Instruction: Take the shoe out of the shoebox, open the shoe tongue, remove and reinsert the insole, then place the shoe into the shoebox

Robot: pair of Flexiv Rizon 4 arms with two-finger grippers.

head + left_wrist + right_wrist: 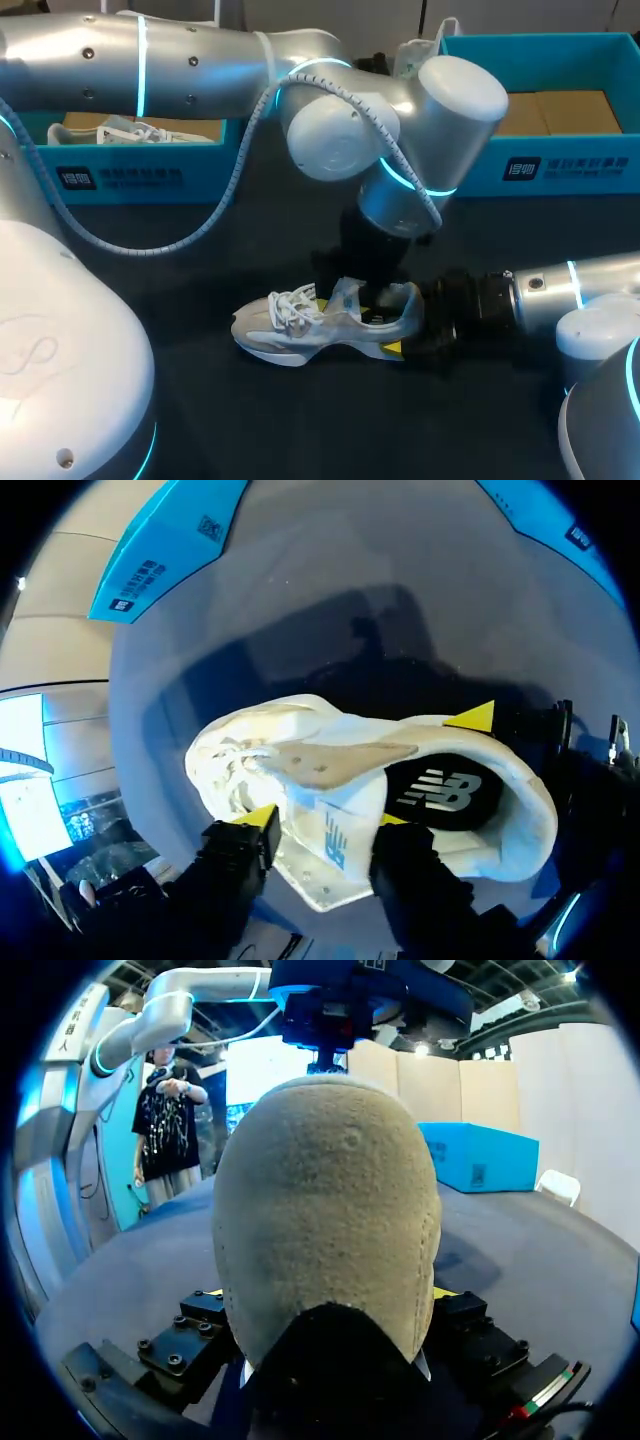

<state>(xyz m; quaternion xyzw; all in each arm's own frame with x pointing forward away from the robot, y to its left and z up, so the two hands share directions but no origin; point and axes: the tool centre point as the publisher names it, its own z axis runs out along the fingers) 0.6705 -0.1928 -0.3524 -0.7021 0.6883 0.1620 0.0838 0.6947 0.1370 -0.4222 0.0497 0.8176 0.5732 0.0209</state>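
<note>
heel of shoe (325,1190) clamped in right gripper (325,1296); left gripper (327,820) pinches tongue (335,848). lift tongue gently toward laces (235,765), keeping heel pinned, to bare insole (440,792).

Right end effector (325,1295) mostly behind shoe (325,1160)
</note>
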